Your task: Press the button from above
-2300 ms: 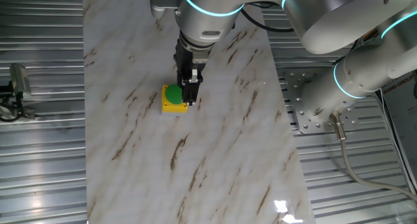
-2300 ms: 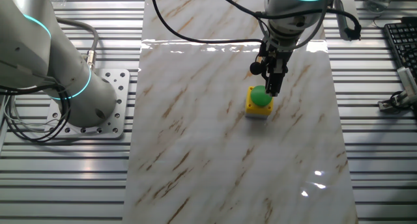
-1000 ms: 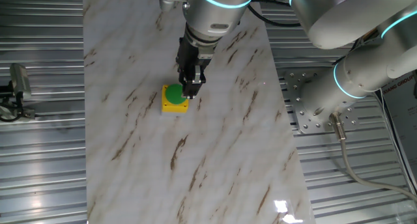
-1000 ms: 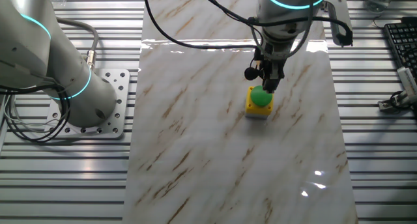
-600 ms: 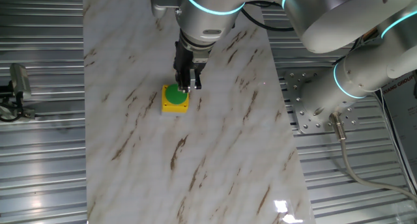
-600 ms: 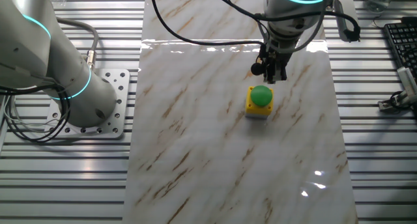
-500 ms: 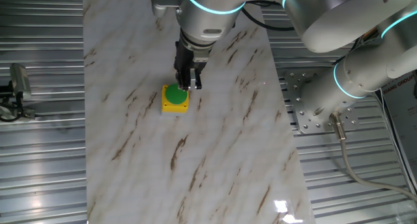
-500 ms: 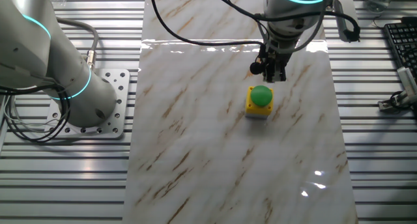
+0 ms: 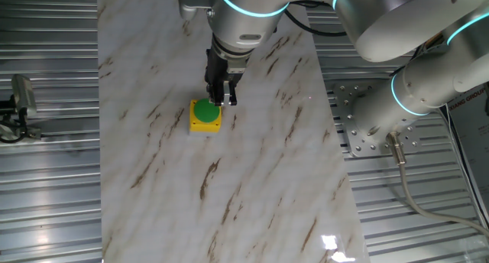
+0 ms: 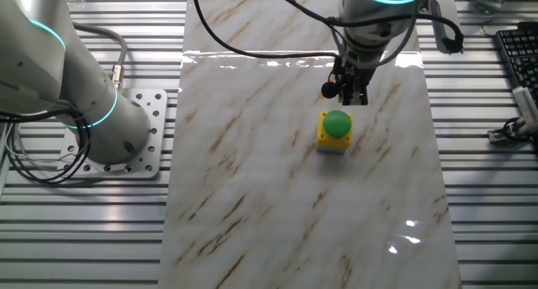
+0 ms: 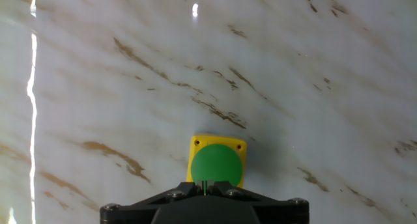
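Observation:
The button is a round green cap (image 9: 204,111) on a square yellow box (image 9: 204,126), standing on the marble board. It also shows in the other fixed view (image 10: 337,123) and in the hand view (image 11: 215,165). My gripper (image 9: 218,102) hangs a little above the button, over its far edge, and does not touch it (image 10: 354,99). In the hand view the fingertips (image 11: 205,187) are pressed together with only a hairline slit, the green cap just beyond them. The gripper holds nothing.
The marble board (image 9: 252,179) lies on a ribbed metal table. The arm's base plate (image 10: 147,129) stands beside the board. A keyboard (image 10: 517,58) and a clamp (image 9: 19,102) sit off the board at the edges.
A second ago the fingertips were above the green cap. They have closed while the hand stayed almost in place; in the last half second almost nothing moved.

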### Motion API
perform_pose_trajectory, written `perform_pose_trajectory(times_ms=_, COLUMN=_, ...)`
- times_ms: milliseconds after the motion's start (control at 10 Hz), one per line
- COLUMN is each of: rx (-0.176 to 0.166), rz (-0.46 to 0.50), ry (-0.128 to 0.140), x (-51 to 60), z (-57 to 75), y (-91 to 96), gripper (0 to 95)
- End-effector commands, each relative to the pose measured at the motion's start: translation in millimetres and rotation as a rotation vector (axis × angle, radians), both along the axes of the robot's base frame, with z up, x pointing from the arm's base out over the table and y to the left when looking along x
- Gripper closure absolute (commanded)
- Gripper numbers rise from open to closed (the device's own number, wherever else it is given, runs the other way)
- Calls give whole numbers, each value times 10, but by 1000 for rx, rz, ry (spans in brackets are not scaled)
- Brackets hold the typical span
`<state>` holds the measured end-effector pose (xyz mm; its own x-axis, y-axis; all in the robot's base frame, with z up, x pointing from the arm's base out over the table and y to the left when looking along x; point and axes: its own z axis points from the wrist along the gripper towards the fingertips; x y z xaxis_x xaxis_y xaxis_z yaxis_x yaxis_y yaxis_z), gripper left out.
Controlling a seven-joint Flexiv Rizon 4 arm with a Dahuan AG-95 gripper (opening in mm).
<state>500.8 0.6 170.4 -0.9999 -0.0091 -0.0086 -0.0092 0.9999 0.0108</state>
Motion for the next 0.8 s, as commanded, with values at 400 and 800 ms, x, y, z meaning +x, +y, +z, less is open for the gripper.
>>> perform_pose_trajectory(times_ms=400, rx=-13, rz=2, ry=6, x=-8, z=-12, y=-9, gripper=950)
perform_pose_trajectory(times_ms=800, rx=-18, rz=10, ry=6, x=-11, z=-25, y=-13, gripper=950)
